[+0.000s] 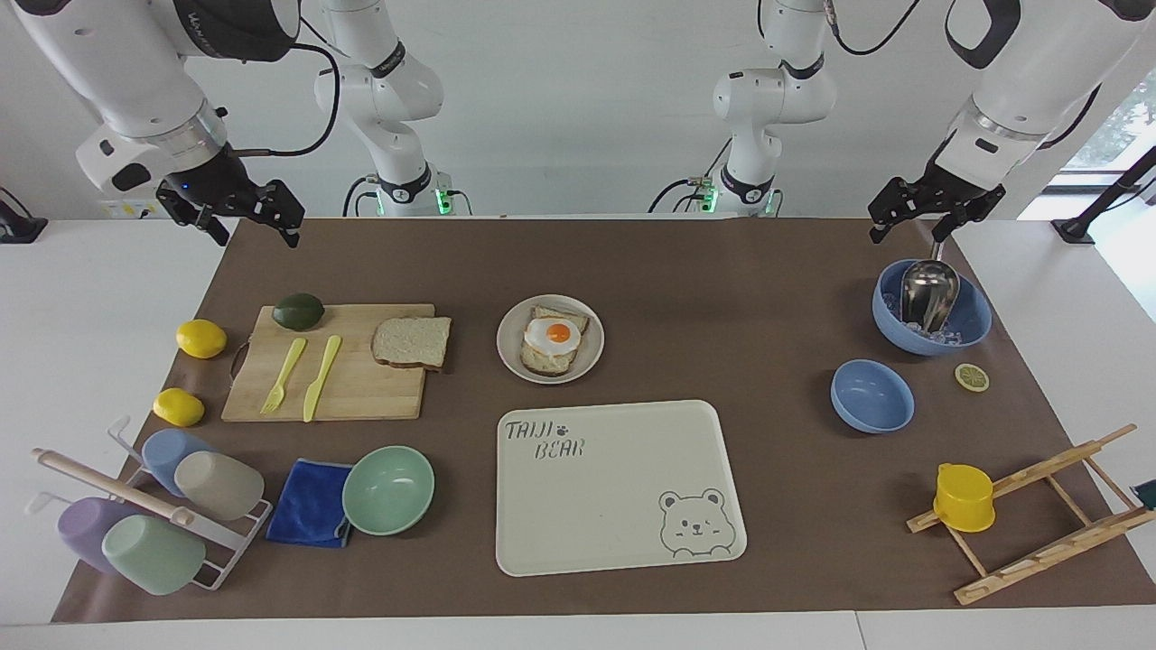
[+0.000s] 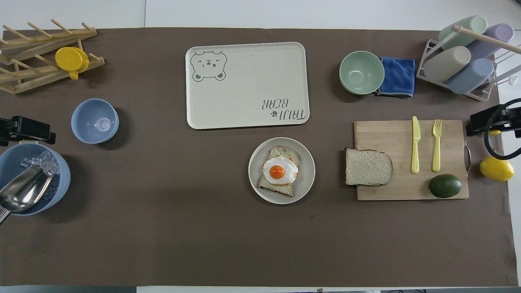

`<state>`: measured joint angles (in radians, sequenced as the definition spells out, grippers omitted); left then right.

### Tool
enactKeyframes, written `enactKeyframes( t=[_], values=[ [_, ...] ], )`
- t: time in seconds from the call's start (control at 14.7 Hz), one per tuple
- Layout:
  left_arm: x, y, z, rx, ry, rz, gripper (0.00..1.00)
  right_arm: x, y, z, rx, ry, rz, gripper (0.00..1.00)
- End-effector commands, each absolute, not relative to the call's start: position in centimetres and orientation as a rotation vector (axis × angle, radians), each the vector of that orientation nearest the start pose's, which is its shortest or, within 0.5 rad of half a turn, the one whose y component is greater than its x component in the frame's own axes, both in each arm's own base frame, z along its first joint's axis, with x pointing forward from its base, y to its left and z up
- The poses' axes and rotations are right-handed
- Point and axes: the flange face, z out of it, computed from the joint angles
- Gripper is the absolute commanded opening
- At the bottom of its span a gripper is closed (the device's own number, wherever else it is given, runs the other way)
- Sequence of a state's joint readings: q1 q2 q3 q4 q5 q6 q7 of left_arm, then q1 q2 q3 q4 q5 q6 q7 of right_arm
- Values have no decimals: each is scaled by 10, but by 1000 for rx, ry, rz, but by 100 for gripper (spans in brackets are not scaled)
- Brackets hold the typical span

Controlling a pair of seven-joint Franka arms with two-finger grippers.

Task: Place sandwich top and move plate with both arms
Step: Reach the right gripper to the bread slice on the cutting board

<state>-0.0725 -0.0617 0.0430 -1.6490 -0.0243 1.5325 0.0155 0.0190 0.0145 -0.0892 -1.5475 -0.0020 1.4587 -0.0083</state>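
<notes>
The plate, mid-table, carries an egg-topped slice. Beside it, toward my right arm's end, the sandwich top, speckled and brown-crusted, lies flat on the board's edge. One blue bowl holds ice and a scoop. My right gripper and left gripper hang spread at the table's ends.

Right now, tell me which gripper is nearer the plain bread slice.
Right. The right gripper hangs at the cutting board's end, across the board from the sandwich top; the left gripper hangs above the ice bowl.
</notes>
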Motion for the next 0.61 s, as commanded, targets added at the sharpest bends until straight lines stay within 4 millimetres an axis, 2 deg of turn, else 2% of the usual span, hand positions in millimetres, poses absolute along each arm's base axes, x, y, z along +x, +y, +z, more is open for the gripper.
enactKeyframes(
  t=[0.0,0.07,0.2,0.27,0.34,0.54],
  values=[
    [528,-14,623,-3155,71,78,100,539,-39,610,-3135,58,140,100],
    [528,-14,623,-3155,68,78,100,541,-30,609,-3139,27,121,100],
    [528,-14,622,-3153,66,80,100,544,23,596,-3214,-97,137,100],
    [528,-14,621,-3154,68,85,100,546,53,587,-3248,-94,124,100],
    [528,-14,621,-3154,68,85,100,549,77,574,-3264,-81,135,100],
    [527,-16,621,-3153,71,85,100,563,131,517,-3288,-23,185,100]
  ],
)
